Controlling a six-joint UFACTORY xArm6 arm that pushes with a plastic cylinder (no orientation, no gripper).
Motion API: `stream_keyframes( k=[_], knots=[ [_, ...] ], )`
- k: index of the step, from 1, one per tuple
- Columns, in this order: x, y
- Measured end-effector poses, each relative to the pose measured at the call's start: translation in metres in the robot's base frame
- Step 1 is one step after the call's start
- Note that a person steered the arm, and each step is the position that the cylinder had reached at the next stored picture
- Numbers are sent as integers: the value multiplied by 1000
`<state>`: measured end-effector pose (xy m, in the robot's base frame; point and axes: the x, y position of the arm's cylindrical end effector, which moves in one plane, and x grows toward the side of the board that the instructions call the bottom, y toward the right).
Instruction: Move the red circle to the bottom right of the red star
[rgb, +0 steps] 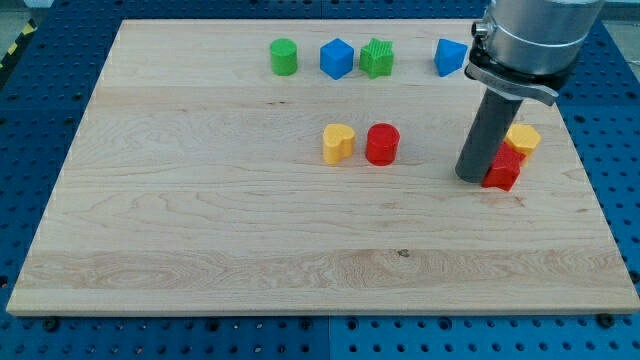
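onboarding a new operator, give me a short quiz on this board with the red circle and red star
1. True or false: my tip touches the red circle.
2. Which block sits directly on the view's left of the red circle? A) green cylinder B) yellow heart C) blue cube
3. Fill in: the red star lies just below the ______ block at the view's right.

Key: 1. False, the tip stands beside the red star, well to the right of the circle. 2. B. 3. yellow.
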<state>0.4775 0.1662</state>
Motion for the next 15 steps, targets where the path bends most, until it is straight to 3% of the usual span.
stream_keyframes(
  k=[2, 3, 4, 5, 6, 7, 8, 9, 12, 15],
  knots=[
    [7, 15],
    [17, -17],
    [41, -96],
    [38, -184],
    [-17, -226],
    [-67, -229],
    [-68, -217],
    [-69, -161],
    [-45, -91],
    [-8, -63]
  ],
)
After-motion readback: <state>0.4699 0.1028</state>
